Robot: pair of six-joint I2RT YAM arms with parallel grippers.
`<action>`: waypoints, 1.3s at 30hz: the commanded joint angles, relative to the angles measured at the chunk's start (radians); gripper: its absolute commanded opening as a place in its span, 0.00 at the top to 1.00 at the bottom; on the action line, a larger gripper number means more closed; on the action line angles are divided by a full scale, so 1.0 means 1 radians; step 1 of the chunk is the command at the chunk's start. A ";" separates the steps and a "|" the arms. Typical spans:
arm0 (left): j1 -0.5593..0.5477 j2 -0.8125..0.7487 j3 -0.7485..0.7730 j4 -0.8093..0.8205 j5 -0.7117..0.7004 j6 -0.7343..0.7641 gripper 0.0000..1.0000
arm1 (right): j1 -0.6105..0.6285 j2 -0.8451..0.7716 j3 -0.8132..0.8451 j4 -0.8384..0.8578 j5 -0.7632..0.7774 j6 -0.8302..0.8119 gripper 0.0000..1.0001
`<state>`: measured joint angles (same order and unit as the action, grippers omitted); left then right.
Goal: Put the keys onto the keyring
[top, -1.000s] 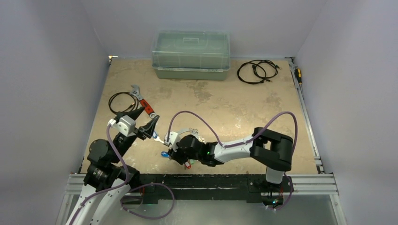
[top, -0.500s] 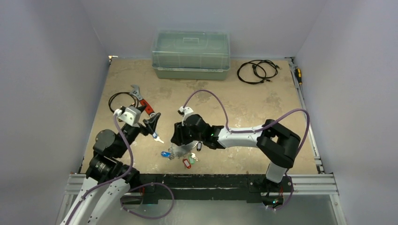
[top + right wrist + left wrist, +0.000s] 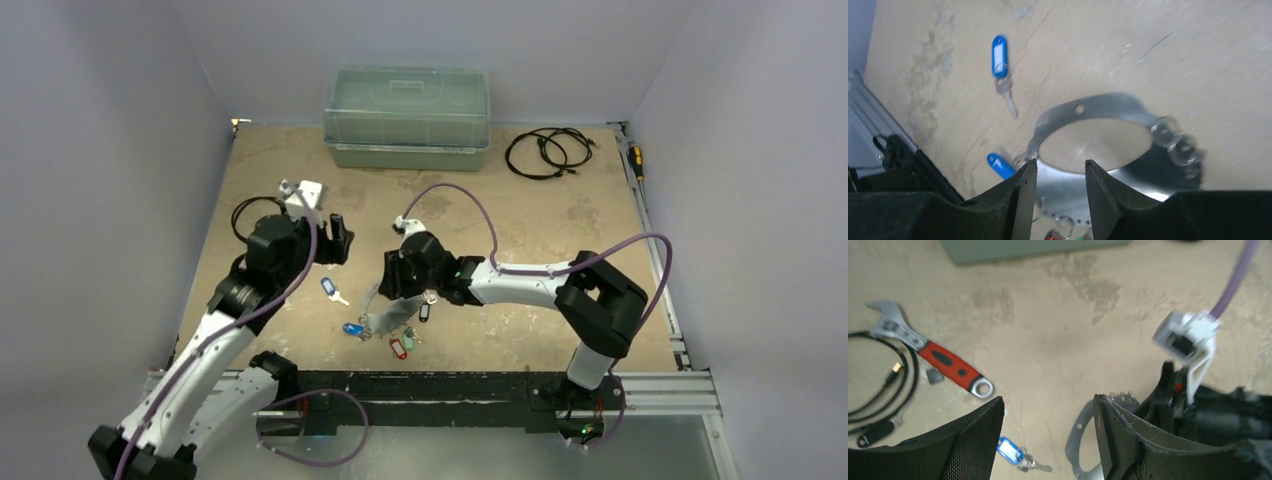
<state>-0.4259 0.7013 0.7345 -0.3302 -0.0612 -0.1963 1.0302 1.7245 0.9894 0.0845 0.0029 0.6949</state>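
Left hand (image 3: 339, 238) farther back over stained tabletop (image 3: 560, 240)

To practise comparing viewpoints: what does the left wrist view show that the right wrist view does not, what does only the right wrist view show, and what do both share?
Left wrist only: the red-handled wrench, a black cable, and the open, empty left claw. Right wrist only: the right claw part open and empty above the keyring, keys threaded on it, and a second blue tag. Both: the keyring and the loose blue-tagged key lying apart from it.
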 commanded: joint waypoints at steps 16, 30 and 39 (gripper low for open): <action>-0.165 0.494 -0.029 -0.109 -0.114 -0.335 0.46 | -0.174 0.118 -0.036 0.061 -0.053 -0.079 0.59; -0.262 0.561 -0.176 0.151 -0.052 -0.407 0.51 | -0.215 0.041 -0.062 -0.019 0.136 -0.192 0.61; -0.270 0.311 -0.284 0.313 -0.113 -0.285 0.50 | -0.219 0.031 -0.057 -0.025 0.159 -0.268 0.62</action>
<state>-0.6945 1.1122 0.4942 -0.1535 -0.1356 -0.5537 0.8196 1.7851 0.9367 0.1112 0.1150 0.4850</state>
